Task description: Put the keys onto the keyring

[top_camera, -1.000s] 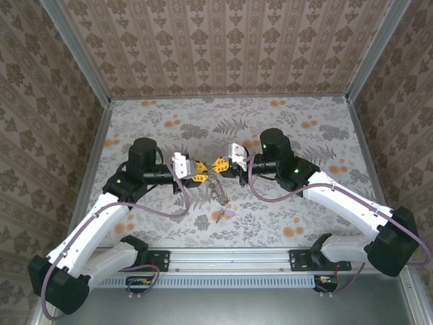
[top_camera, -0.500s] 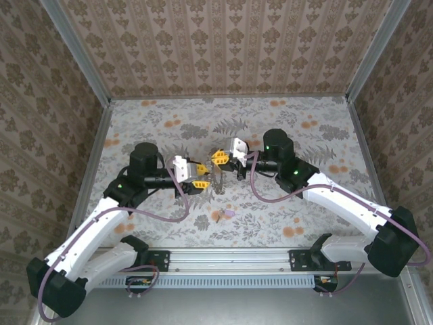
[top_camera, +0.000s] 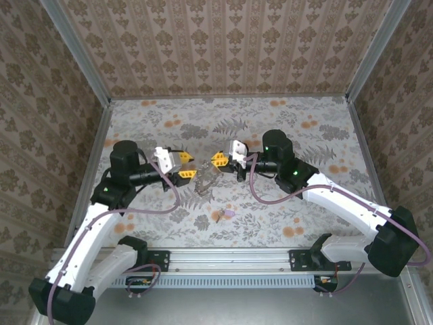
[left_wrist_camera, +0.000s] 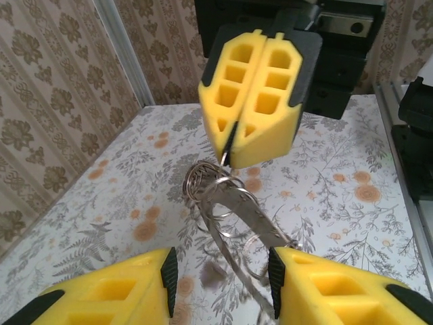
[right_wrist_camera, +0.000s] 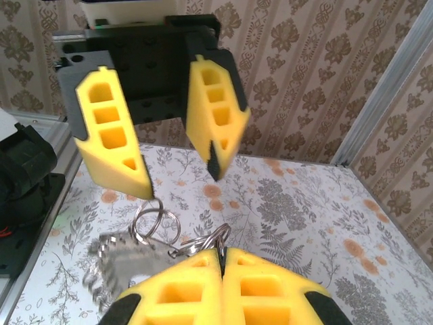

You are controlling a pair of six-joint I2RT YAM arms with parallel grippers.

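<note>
The right gripper is pressed together on the top loop of the keyring, which hangs free over the middle of the table, between the two arms. The left gripper stands apart just left of it and holds nothing. The keys hang from the ring. The ring looks like light, stiff, slippery metal. It will probably swing, so a hold low on one loop seems best.

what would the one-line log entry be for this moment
left gripper: open | right gripper: shut on keyring | keys: hanging from keyring
</note>
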